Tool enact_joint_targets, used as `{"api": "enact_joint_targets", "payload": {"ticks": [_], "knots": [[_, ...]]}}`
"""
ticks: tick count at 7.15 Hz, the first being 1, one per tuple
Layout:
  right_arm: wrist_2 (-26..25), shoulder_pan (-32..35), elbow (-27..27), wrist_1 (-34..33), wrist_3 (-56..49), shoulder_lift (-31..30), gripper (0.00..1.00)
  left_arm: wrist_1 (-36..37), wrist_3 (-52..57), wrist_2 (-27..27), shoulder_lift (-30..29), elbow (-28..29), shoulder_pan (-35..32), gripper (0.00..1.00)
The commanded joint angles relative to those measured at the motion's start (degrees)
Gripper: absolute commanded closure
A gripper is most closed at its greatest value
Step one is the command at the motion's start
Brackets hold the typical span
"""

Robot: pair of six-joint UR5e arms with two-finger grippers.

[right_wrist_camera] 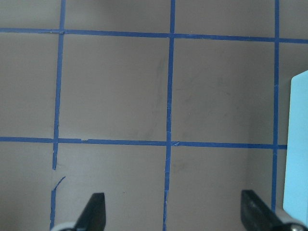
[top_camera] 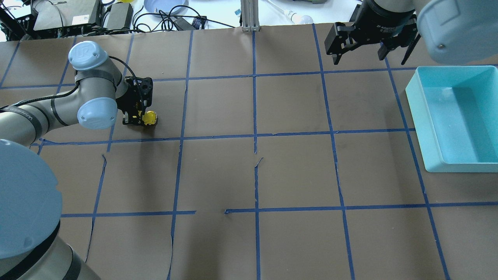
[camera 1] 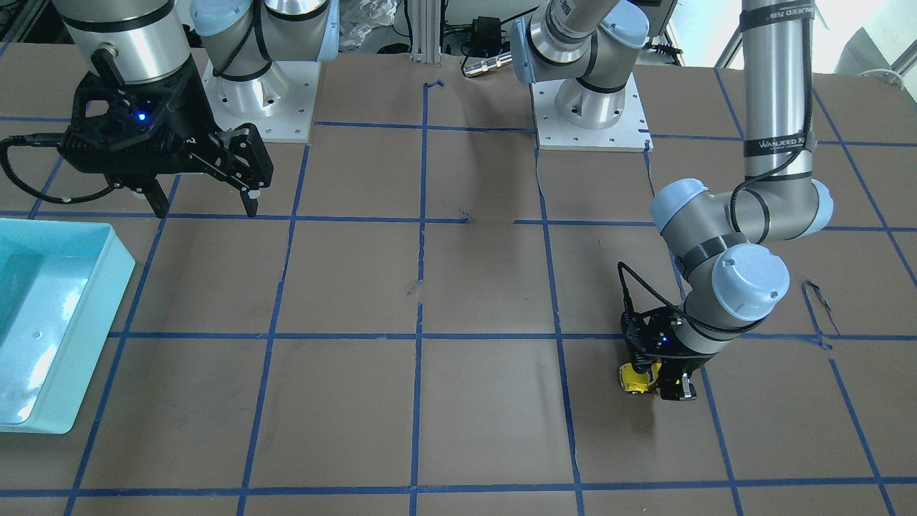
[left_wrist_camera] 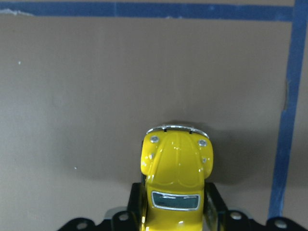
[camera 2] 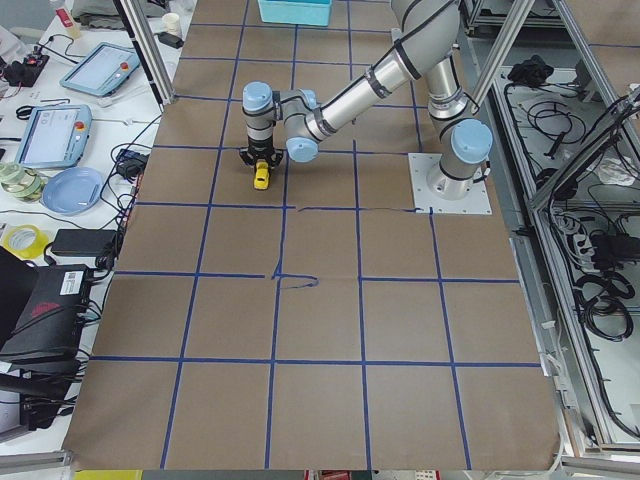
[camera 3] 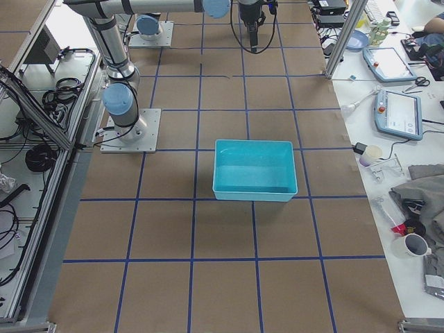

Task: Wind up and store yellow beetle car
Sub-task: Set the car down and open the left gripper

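The yellow beetle car [left_wrist_camera: 175, 168], flanks pinched between the fingers [left_wrist_camera: 137, 202] of the left gripper [camera 1: 655, 381]; right gripper [camera 1: 205, 208] spread wide.

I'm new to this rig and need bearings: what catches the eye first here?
The yellow beetle car glows against the brown table, clamped in the left gripper on the robot's left side. Opposite, a turquoise bin sits at the right edge, with the right gripper hanging open near it.
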Motion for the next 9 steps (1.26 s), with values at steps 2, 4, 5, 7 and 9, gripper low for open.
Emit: {"api": "enact_joint_targets", "payload": {"ticks": [2, 4, 5, 7, 9], "knots": [[0.0, 0.0, 0.0, 0.0, 0.0, 0.0, 0.0, -0.38, 0.31, 0.1, -0.32, 0.08, 1.92, 0.42], [0.0, 0.0, 0.0, 0.0, 0.0, 0.0, 0.0, -0.81, 0.22, 0.45, -0.14, 0.34, 2.54, 0.0], [0.0, 0.0, 0.0, 0.0, 0.0, 0.0, 0.0, -0.99, 0.22, 0.45, 0.12, 0.26, 2.54, 0.0], [0.0, 0.0, 0.17, 0.0, 0.0, 0.0, 0.0, -1.08, 0.31, 0.45, 0.47, 0.34, 2.54, 0.0], [0.0, 0.0, 0.17, 0.0, 0.0, 0.0, 0.0, -2.12, -1.26, -0.94, 1.52, 0.69, 1.32, 0.0]]}}
